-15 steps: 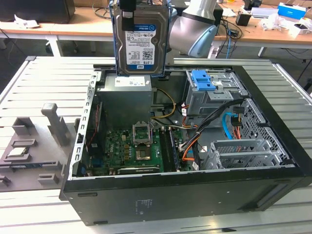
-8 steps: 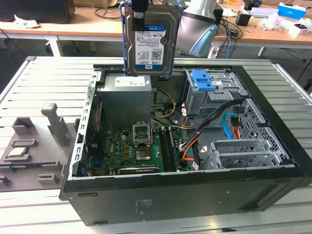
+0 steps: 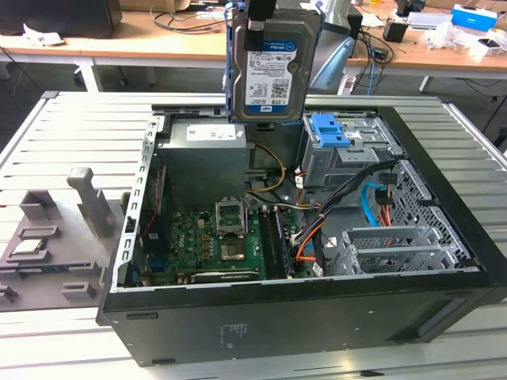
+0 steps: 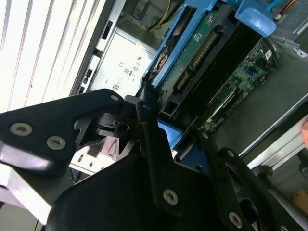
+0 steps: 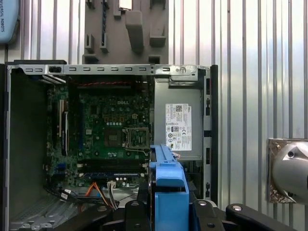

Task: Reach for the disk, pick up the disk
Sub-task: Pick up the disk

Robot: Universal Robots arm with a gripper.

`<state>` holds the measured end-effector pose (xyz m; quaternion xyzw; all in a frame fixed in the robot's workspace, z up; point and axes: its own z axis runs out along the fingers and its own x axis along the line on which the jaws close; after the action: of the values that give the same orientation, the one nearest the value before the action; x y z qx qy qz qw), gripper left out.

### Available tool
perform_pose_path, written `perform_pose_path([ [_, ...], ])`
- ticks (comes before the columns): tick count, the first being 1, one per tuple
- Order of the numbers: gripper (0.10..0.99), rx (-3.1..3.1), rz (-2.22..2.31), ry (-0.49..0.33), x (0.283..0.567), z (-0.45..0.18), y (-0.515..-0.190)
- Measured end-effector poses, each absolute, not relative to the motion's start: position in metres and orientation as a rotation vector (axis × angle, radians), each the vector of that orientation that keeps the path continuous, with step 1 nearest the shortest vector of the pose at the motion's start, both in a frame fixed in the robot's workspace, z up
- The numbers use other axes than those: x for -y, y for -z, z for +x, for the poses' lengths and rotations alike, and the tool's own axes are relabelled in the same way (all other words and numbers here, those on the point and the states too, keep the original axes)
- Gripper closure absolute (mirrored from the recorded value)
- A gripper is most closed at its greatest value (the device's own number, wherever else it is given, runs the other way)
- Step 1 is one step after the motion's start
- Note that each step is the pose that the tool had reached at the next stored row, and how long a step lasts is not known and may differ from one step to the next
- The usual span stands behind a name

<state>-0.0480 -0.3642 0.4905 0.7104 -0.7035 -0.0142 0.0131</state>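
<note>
In the exterior view, the disk (image 3: 273, 67) hangs upright in the air above the open computer case (image 3: 301, 324), label side facing the camera and blue rails along its edges. It is clear of the case, over the gap between the power supply (image 3: 207, 154) and the blue latch (image 3: 331, 131) on the drive cage. The tool (image 3: 260, 14) grips its upper end at the frame's top edge. The case lies on its side on a slatted tabletop (image 3: 71, 134), with a grey holder (image 3: 47, 237) beside it on the exterior view's left.

In the second wrist view, the tool (image 4: 173, 126) is pinching the disk (image 4: 192, 62): black fingers (image 4: 144, 108) press on either side of it. The disk's green underside and blue rail run away from the camera.

In the first wrist view, the blue rail of the disk (image 5: 168, 185) stands between the tool's (image 5: 168, 214) black arms, above the case (image 5: 29, 144) and its main board (image 5: 113, 130). The power supply (image 5: 179, 125) lies just past the disk.
</note>
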Motion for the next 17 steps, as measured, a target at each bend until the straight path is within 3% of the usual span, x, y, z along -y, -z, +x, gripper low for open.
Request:
perform_pose_path([
  [17, 0.718, 2.192, 2.214, 0.044, 0.3700, -0.0373, -0.4904],
])
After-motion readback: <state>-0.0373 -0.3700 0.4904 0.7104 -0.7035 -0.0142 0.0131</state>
